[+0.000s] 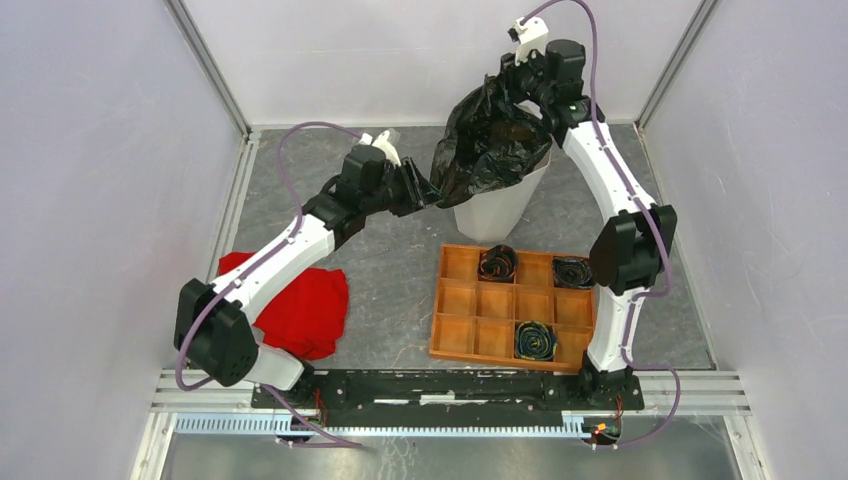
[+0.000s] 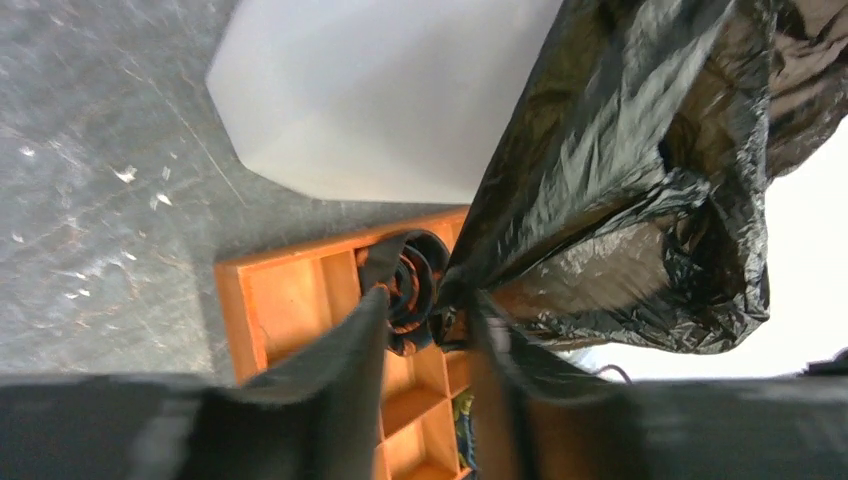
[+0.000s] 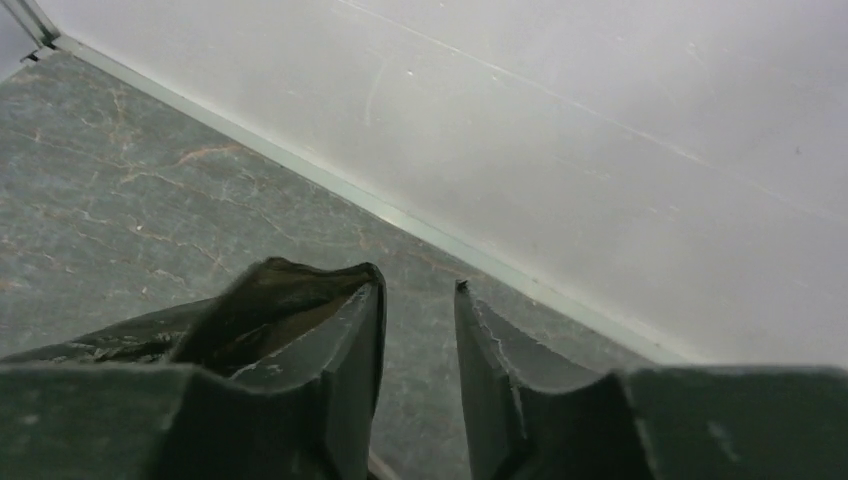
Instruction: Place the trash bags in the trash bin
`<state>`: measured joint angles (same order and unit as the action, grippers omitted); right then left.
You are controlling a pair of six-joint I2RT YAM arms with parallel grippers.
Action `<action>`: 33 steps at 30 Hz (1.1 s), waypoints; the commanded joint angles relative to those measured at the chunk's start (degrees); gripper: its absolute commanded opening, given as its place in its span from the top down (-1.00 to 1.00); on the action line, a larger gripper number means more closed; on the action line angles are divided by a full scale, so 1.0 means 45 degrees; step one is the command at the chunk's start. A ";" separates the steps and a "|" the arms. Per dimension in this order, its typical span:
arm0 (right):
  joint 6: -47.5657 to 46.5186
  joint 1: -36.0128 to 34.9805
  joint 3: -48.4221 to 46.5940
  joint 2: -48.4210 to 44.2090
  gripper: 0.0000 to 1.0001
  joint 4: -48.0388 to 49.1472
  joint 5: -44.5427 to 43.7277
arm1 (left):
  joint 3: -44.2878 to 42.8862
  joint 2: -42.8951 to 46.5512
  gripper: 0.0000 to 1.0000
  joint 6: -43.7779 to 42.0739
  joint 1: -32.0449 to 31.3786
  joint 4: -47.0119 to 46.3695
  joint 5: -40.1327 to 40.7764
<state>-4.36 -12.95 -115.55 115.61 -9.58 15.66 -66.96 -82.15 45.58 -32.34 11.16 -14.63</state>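
Note:
A black trash bag is draped over the top of the white faceted trash bin at the back centre, covering its opening. My left gripper is at the bag's lower left edge. In the left wrist view the gripper has a narrow gap between its jaws, and the bag lies over the right finger, with the bin beyond. My right gripper is at the bag's top. In the right wrist view the gripper is slightly open, with bag film over the left finger.
An orange-brown compartment tray lies in front of the bin and holds three dark rolled bundles. It also shows in the left wrist view. A red cloth lies at the left under the left arm. White walls enclose the table.

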 commanded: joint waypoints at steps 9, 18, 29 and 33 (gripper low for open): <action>-0.0741 0.0023 0.1746 -0.5568 -0.73 -0.2626 -0.3111 | -0.3927 0.0525 -0.99 -0.4149 -0.0041 0.2456 0.3366; -0.1653 -0.0993 0.5178 -0.8441 -0.82 -0.2502 -0.0388 | -0.7516 -0.2030 -1.00 -0.5395 -0.0060 0.3227 0.3579; -0.2862 -0.1862 0.5597 -0.7701 -0.65 -0.2598 -0.3206 | -0.9509 -0.3932 -1.00 -0.5772 -0.0165 0.3565 0.2877; -0.2514 -0.1863 0.5144 -0.6882 -0.43 -0.2410 -0.3386 | -1.0094 -0.4548 -0.90 -0.5746 -0.0177 0.3588 0.3213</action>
<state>-16.29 -21.34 -88.71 81.84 -22.48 3.46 -107.50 -100.92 22.59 -32.80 27.83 -0.49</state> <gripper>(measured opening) 0.758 0.988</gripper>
